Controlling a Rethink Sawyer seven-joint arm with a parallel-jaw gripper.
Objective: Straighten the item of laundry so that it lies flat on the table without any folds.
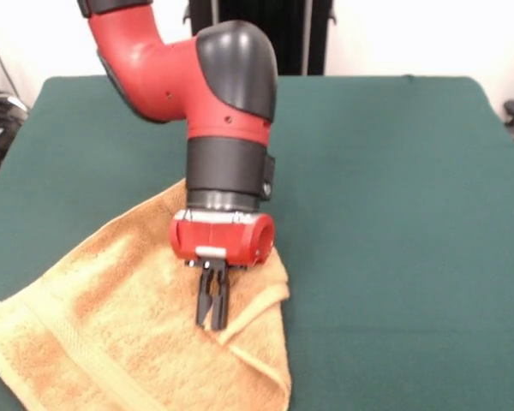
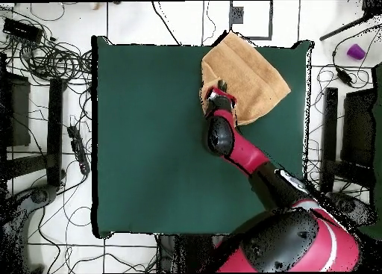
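Item: one golden-orange terry towel, not flat. One edge is folded over into a raised ridge running down beside the gripper; a woven band stripe crosses the end nearest the front camera. Location: one corner of the dark green surface, its end reaching the surface's edge in the overhead view. Count: one towel, one surface, one red and black arm. Jaws: narrow, nearly together, tips down at the folded edge; a grip on cloth cannot be confirmed.

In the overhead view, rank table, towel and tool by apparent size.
1. Table, largest by far.
2. Towel, covering one corner region.
3. Tool, smallest, at the towel's edge.
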